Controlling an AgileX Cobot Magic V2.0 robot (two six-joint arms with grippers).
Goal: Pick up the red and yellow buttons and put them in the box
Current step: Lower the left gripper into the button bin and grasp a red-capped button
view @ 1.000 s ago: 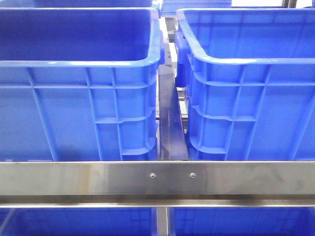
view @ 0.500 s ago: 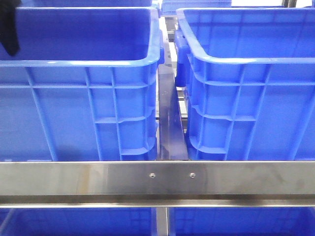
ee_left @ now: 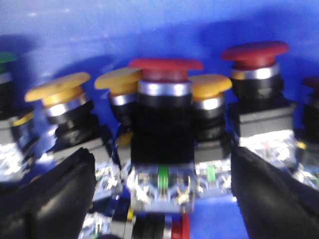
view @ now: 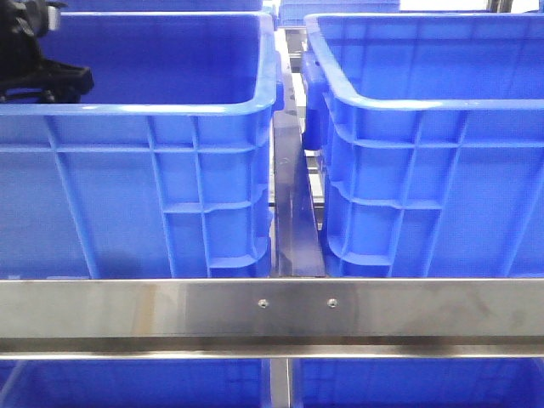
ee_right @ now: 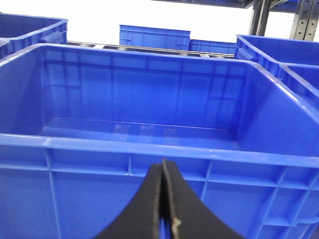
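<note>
My left gripper (ee_left: 162,155) is open inside the left blue crate (view: 136,109), its black fingers (ee_left: 60,194) on either side of a red button (ee_left: 165,64) that stands upright on its black body. Yellow buttons (ee_left: 60,87) stand just behind it on both sides, and a second red button (ee_left: 255,52) stands further over. In the front view the left arm (view: 38,68) shows at the crate's far left. My right gripper (ee_right: 163,167) is shut and empty, in front of the rim of an empty blue crate (ee_right: 149,147). The right crate (view: 408,106) stands beside the left one.
A steel rail (view: 272,310) runs across in front of both crates, with a narrow gap (view: 293,212) between them. More blue crates sit below the rail (view: 127,382) and behind (ee_right: 154,37). A green-capped button (ee_left: 5,57) stands at the edge of the cluster.
In the front view the left arm has come into sight at the top left and moved rightward over the left crate. The crates have not moved.
</note>
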